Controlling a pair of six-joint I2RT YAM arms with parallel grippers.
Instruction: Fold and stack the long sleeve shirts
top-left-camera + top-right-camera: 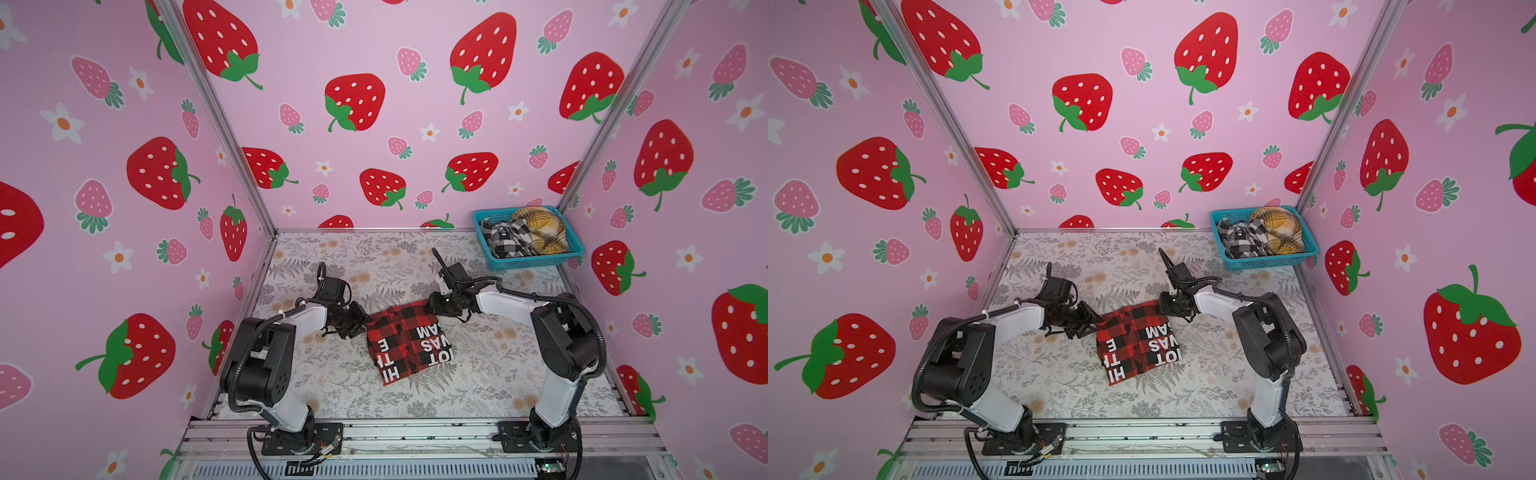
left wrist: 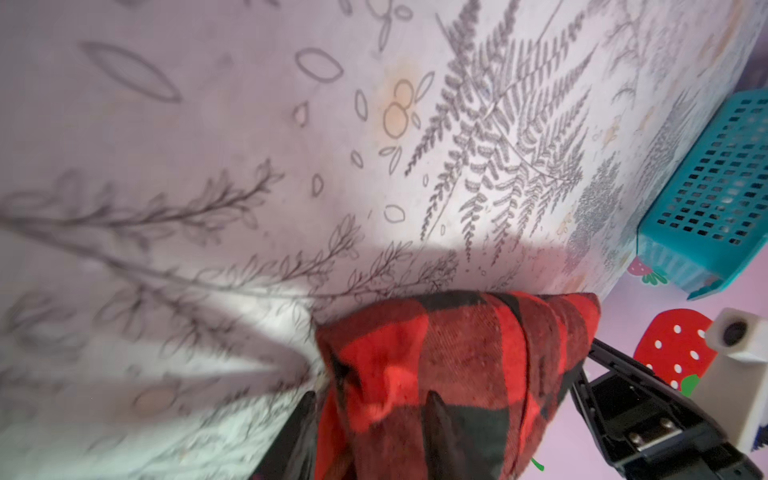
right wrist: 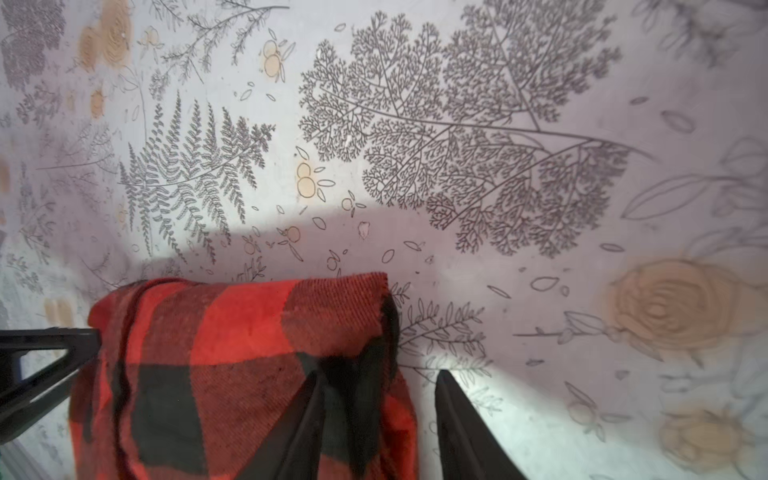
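On floral table (image 1: 332, 374), red-and-black shirt (image 1: 409, 340), left claw (image 1: 365, 325), right claw (image 1: 430, 306) at its corners (both parted)

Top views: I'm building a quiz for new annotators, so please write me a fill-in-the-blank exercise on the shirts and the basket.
The folded shirt on the table is checked red and ___.
The teal basket stands at the table's far ___ corner.
It holds ___ crumpled shirts.
Beside the black-and-white shirt lies a ___ plaid one.
Missing: black; right; two; yellow.
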